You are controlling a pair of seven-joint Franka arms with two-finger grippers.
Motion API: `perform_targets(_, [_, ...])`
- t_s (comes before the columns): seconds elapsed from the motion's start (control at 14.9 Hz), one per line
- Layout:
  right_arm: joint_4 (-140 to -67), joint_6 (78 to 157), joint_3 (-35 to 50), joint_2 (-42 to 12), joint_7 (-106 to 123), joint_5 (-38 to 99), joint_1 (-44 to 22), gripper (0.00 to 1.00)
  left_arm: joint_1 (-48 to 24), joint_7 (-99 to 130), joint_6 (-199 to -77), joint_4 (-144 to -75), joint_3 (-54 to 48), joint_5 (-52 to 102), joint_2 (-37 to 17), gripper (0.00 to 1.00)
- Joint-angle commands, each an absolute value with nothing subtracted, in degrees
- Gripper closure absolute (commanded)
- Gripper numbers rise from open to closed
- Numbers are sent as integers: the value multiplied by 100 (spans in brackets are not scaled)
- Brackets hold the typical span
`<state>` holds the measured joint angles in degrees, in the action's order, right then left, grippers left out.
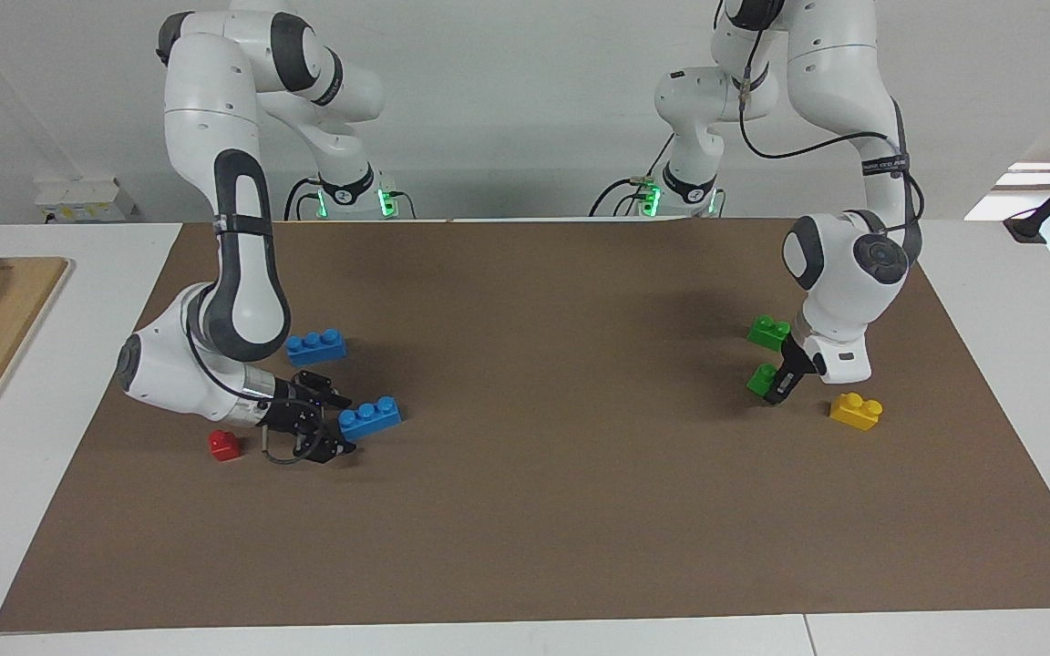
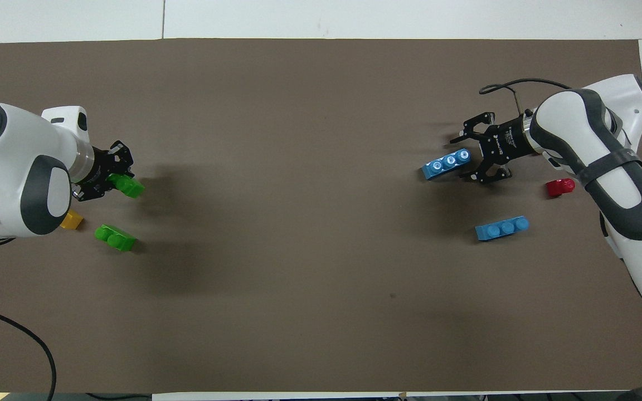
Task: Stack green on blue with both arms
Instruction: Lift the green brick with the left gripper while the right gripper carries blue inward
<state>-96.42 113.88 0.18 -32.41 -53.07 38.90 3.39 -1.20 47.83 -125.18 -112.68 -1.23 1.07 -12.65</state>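
across the brown mat (image 1: 525, 510) that covers most of the table, both arms are down low at their own ends. the right arm (image 1: 233, 264) is bent over sideways, and the right gripper (image 1: 343, 424) sits at one end of a blue brick (image 1: 370, 417), jaws spread apart with that end between them, not squeezed yet as far as i can see. the left arm (image 1: 844, 264) comes down more upright, and the left gripper (image 1: 778, 390) is right at a green brick (image 1: 762, 377). the fingers look closed around it, in the overhead view too, so i'd call that one gripped.

spares: a second blue brick (image 1: 316, 346) lies nearer to the robots than the one being grabbed, and a second green brick (image 1: 768, 331) is likewise nearer to the robots than the held green. a yellow brick (image 1: 856, 411) sits just beside the left gripper, and a little red brick (image 1: 224, 445) is near the right wrist.

handling guess: these are hard, light, smooth plastic, so they won't squash but could pivot or slip if pinched off centre. flat long sides are the place to grip, leaving the blue's studs clear for the green to press onto. blue needs a firm hold or it'll tilt when pushed.
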Motion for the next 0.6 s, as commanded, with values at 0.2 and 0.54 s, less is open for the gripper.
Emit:
perform_targets(0.2, [-9773,11400,35,-3138,-5063,4069,360,78,-193,5334,-11296,-10996,-149,202,-555,100])
perform_targets(0.54, [-9730,11530,35,-3138,-5339,4069,44,100,-431,6764,-10837,-10617,-272,211,-413,100])
